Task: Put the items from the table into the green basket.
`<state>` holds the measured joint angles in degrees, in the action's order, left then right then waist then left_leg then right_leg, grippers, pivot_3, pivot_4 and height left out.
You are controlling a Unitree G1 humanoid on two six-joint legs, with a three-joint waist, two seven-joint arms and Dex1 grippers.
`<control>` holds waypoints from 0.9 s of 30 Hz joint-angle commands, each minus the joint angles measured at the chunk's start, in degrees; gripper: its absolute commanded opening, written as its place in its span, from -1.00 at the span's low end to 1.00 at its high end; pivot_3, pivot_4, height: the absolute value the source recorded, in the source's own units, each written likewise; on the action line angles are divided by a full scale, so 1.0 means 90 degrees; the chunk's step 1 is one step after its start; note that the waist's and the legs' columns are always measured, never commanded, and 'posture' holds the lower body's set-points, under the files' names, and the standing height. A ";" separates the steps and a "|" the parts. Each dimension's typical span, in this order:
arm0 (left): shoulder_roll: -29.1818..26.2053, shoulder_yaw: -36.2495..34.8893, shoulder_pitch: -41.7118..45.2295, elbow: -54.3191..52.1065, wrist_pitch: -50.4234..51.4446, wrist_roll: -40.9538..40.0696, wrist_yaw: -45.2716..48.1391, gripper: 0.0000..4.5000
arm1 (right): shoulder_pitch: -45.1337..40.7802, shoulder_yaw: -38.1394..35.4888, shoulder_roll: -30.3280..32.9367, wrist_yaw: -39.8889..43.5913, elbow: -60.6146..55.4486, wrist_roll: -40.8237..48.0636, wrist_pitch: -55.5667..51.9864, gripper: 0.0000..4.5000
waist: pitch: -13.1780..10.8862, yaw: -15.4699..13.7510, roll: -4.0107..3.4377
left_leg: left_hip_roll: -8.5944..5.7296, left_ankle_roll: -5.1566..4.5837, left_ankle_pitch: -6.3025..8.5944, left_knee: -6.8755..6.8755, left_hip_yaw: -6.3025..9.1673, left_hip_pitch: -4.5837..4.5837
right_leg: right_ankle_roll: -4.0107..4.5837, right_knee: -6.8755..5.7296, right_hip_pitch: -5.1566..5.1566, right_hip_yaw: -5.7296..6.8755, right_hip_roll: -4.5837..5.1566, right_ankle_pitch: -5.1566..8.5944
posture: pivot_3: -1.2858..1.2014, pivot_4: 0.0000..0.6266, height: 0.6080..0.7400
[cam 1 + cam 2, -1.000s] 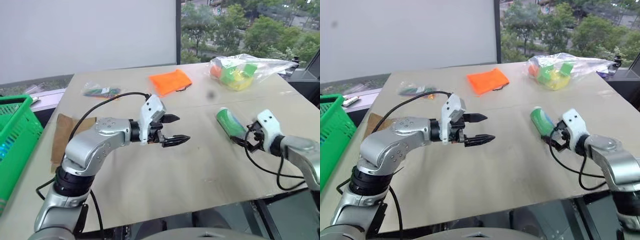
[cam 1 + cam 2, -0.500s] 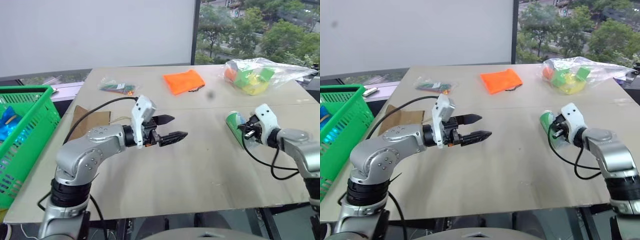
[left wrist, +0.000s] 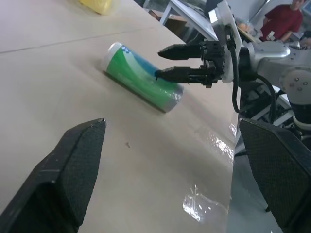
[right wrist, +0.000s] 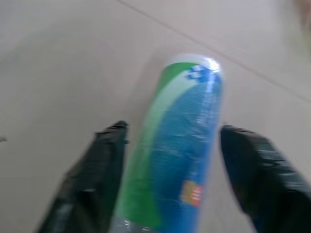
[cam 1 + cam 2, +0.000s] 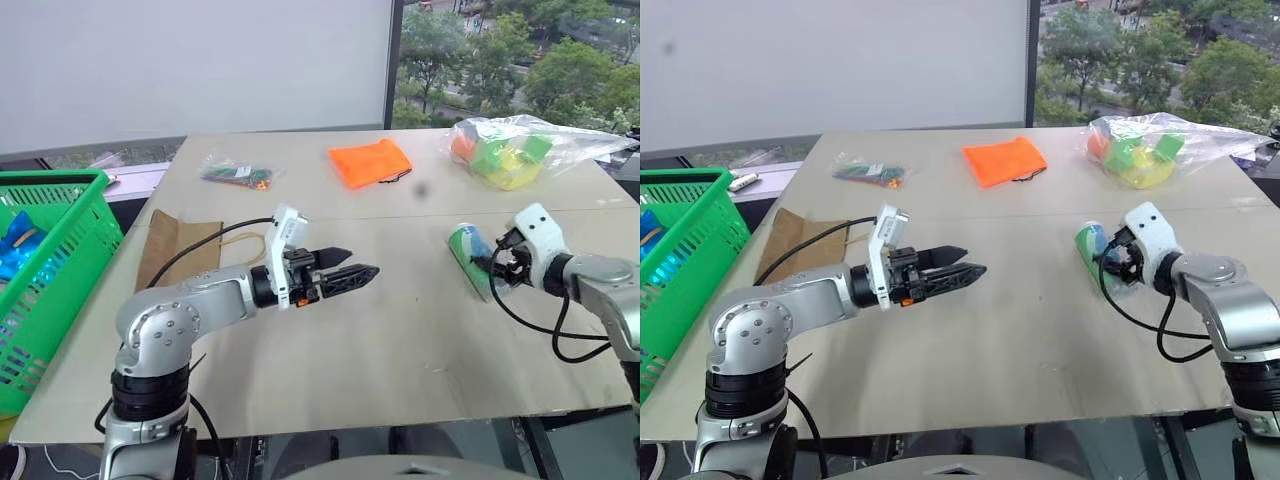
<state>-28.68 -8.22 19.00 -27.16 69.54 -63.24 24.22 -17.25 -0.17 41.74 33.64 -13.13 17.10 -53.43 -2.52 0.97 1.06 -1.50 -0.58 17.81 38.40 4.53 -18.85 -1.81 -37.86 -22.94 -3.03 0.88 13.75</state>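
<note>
The green cylindrical can [image 5: 467, 256] lies on its side on the table [image 5: 400, 340], at about three o'clock from the table's middle. My right gripper [image 3: 163, 62] sits at its near end with the fingers [image 4: 92, 179] spread apart, one on each side of the can, not pressing on it. My left gripper [image 5: 352, 272] hangs over the table's middle, fingers apart and empty, pointing toward three o'clock. The orange pouch [image 5: 369, 162] lies at twelve o'clock, the flat brown paper bag [image 5: 172, 245] at nine, the green basket [image 5: 45, 270] beyond the table's edge at nine.
</note>
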 commanded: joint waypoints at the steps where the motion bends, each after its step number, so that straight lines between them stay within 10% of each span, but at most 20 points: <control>1: -0.0404 0.0184 -0.0009 -0.0558 -0.0211 0.0093 0.0344 1.00 | -0.0206 0.0258 0.0055 -0.0065 0.0249 -0.0179 -0.0285 0.96 | 0.0000 -0.0022 -0.0001 | -0.0003 0.0000 0.0000 0.0000 -0.0002 -0.0001 | 0.0000 0.0000 0.0000 0.0000 0.0003 0.0000 | 0.05 -1.00 1.00; 11: -0.1263 0.0577 -0.0366 -0.1067 -0.1073 0.0865 0.1151 1.00 | -0.0465 0.0633 -0.0097 -0.0317 0.1443 -0.0678 -0.0491 0.96 | -0.0001 -0.0058 -0.0005 | -0.0005 0.0000 0.0000 -0.0005 -0.0012 -0.0003 | 0.0000 0.0016 0.0001 -0.0001 0.0004 0.0001 | 0.07 -1.00 1.00; 17: -0.1113 0.0453 -0.0417 -0.0990 -0.1032 0.0626 0.1022 1.00 | -0.0478 0.0249 -0.0312 -0.0330 0.1516 -0.0593 0.0005 0.09 | 0.0005 -0.0031 0.0004 | -0.0003 -0.0003 0.0001 -0.0003 -0.0016 0.0003 | -0.0002 0.0014 0.0006 -0.0004 0.0002 -0.0001 | 0.08 -1.00 1.00; 27: 0.0269 0.0025 -0.0236 0.0723 -0.0642 -0.3299 -0.1949 1.00 | 0.0006 -0.0369 -0.1183 0.1076 -0.1526 0.1797 0.0592 -0.04 | -0.0021 -0.0001 -0.0036 | 0.0020 -0.0004 0.0003 -0.0006 0.0006 -0.0008 | -0.0005 0.0005 -0.0013 -0.0008 0.0014 -0.0001 | 0.04 -1.00 1.00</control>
<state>-26.47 -8.12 16.75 -20.84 65.05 -87.40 10.24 -15.05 -1.41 31.50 42.71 -21.90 29.73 -48.61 -2.71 0.96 0.73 -1.31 -0.59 17.84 38.35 4.72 -18.97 -1.84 -37.82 -23.07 -3.11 1.01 13.74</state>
